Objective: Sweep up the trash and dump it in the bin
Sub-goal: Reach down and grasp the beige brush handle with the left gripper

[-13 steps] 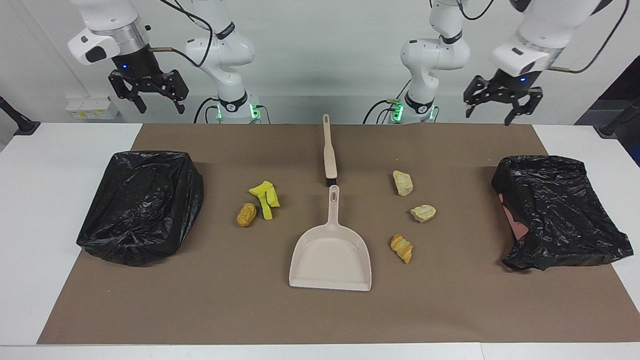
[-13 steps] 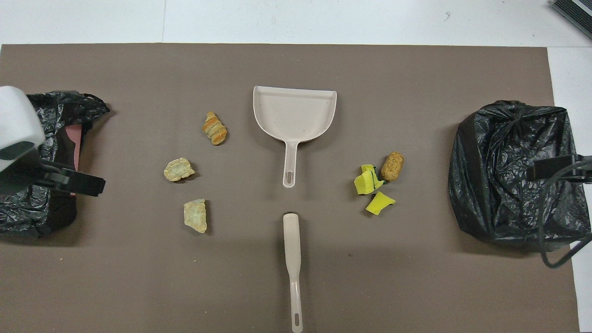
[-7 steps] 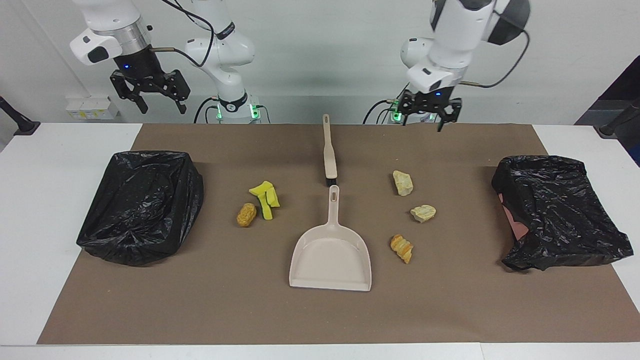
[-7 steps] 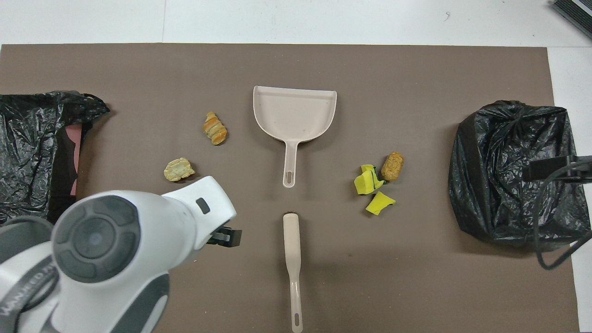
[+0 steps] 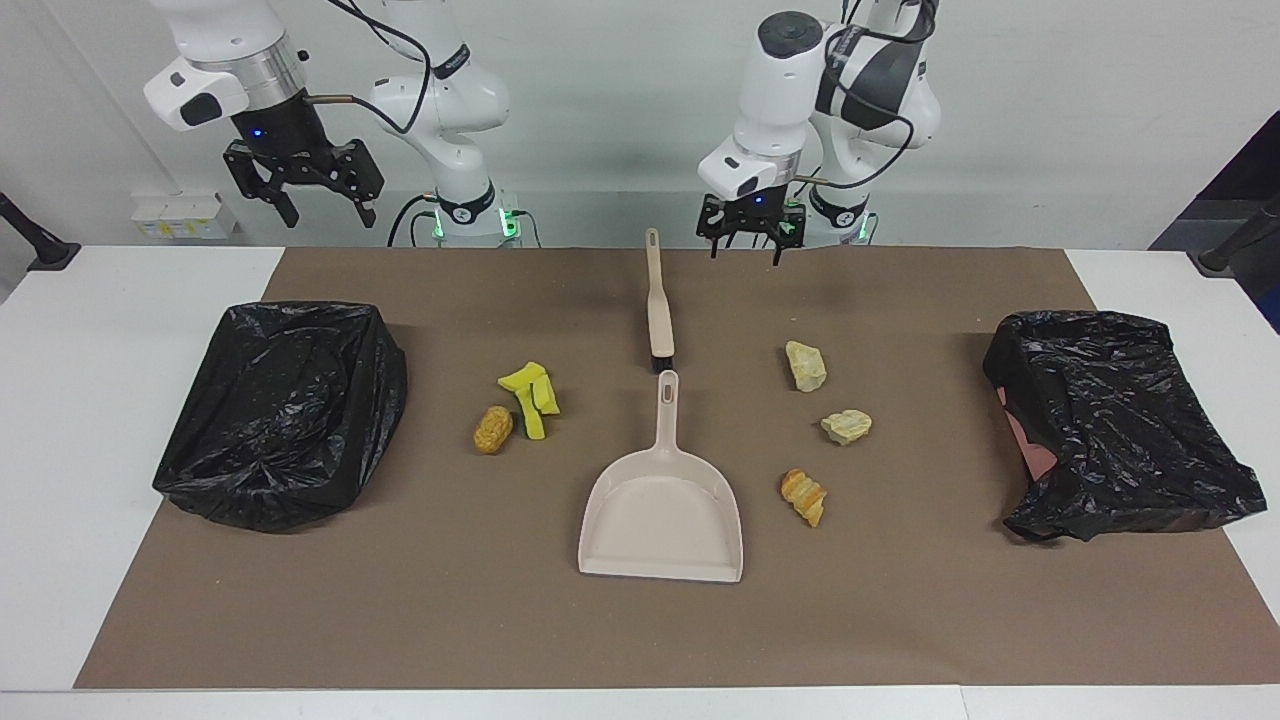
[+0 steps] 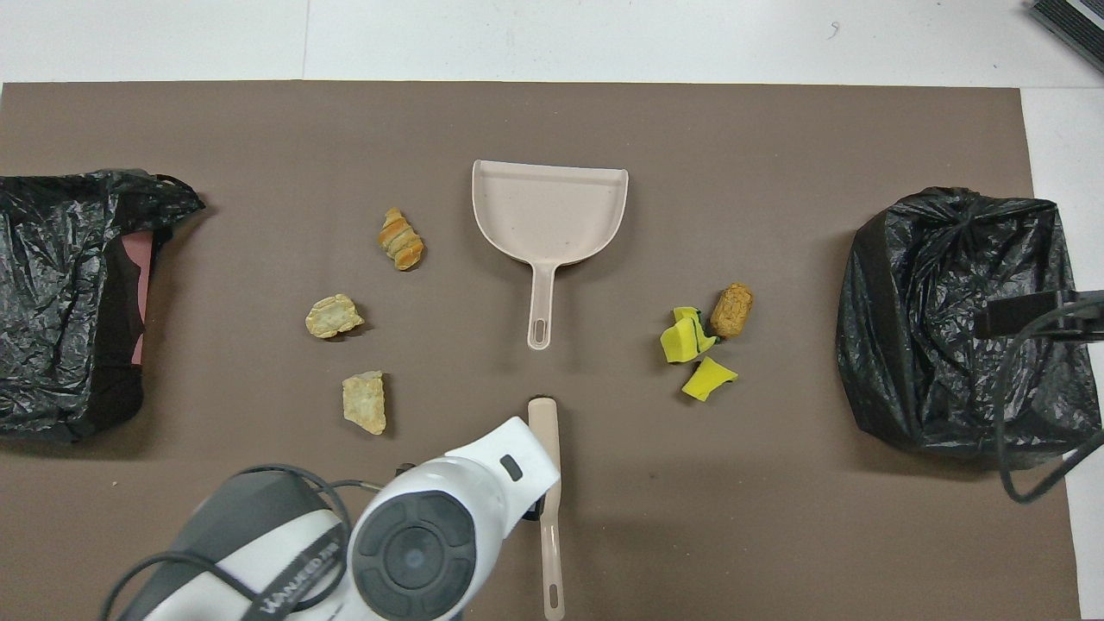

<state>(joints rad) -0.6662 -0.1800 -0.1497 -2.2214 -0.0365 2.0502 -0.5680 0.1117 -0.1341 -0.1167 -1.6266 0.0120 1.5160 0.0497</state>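
Covering most of the white table [image 5: 120, 300], brown mat [image 5: 640, 630] carried everything. Black-bagged bin [image 5: 285, 410] sat at right arm's end of table, second black-bagged bin [image 5: 1120, 420] at left arm's end, pink wall showing under its bag. Beige dustpan [image 5: 662, 520] lay mid-mat, pan part farther from robots, handle pointing toward them. Beige brush [image 5: 657, 300] with black bristles lay nearer to robots than dustpan, in line with its handle, bristle end just short of handle tip, not touching.

Left arm reached in from its base, left gripper [image 5: 746, 245] up over mat edge nearest robots, just beside brush handle toward left arm's end, fingers spread, holding nothing. Overhead view: its wrist covered that spot. Right gripper [image 5: 312, 205] hung high past the mat edge, above right arm's end, fingers spread, empty, waiting.

Trash all on mat, none in dustpan or bins. Yellow foam pieces [image 5: 530, 395] and orange-brown nugget [image 5: 492, 428] lay between dustpan and bin at right arm's end, nugget just beside foam. Two pale cream chunks [image 5: 806, 365] and orange-striped chunk [image 5: 803, 496] lay between dustpan and the other bin, well apart from each other, striped one farthest from robots.
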